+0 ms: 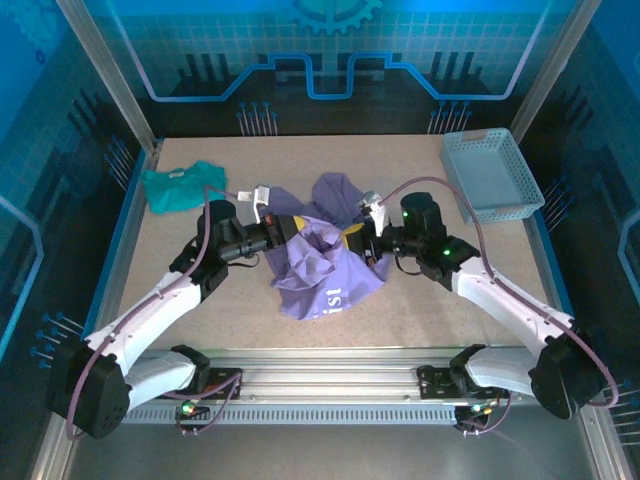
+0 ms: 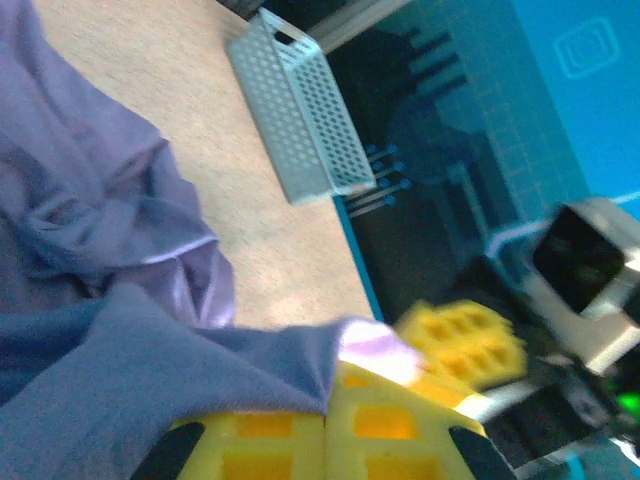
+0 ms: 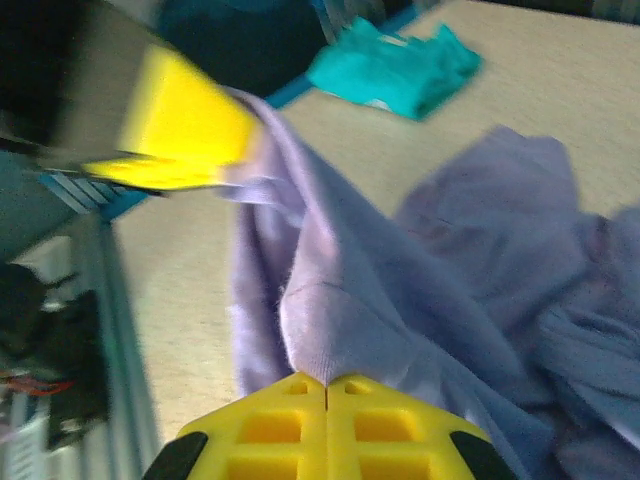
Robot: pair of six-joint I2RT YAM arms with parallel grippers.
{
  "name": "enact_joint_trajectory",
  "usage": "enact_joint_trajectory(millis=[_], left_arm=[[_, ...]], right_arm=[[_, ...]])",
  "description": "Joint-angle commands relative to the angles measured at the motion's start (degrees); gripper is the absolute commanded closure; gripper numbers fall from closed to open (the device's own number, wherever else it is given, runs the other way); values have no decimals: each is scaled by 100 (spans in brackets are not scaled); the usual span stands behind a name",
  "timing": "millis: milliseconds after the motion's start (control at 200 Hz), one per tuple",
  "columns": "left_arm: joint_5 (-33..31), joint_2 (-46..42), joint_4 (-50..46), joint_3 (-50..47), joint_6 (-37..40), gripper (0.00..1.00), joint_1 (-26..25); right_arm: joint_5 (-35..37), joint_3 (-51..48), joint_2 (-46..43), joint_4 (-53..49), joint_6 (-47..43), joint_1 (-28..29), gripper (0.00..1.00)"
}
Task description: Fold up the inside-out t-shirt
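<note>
Inside-out t-shirt (image 1: 325,265): lavender, crumpled in a loose heap at the middle of the tabletop (image 1: 420,310), part of the white lettering showing toward the near edge. A smaller teal shirt (image 1: 180,185) sits near the far left corner and a perforated basket (image 1: 495,175) at the far right corner, both well apart from the heap. Handling judgement: thin knit cotton, light, limp, no stiffness. It will sag and drag along the tabletop rather than keep a shape, and layers may bunch together in a pinch. Hems, the shoulder seams or the collar look like the safest holds, since the doubled cloth there should slip less. Left gripper (image 1: 293,226) reaches in from the left, forearm raised and nearly level, fingers pressed together on a fold of the purple cloth (left wrist view, (image 2: 325,415)). Right gripper (image 1: 354,240) comes in from the right, about equally raised, fingers closed on a seamed edge (right wrist view, (image 3: 327,385)). The two grippers sit close together over the top of the heap, cloth drawn up between them. Which part of the garment each one holds cannot be told.
</note>
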Motion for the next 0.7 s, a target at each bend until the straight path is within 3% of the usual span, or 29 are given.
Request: enact_joint_trajectory(millis=[0,230,385,490,695], left_arm=[[-626,-27,-309,52,409,100,60],[-636,232,-702,250,752,94,57],[-764,-106,-1024,120,1094,70,42],[-743,-538,-1211,-52,1363,59,-7],[-654,-1077,-1552,-133,1808,55,-558]], right_arm=[[-1585,12,-40,435,187,-62,100],[-1945,102,341,905,481,-46,100],[-1554,293,567,696,553,-52,100],[-1394,380,670,615,620,-45,100],[-1213,503,849,622,796,-46,100]])
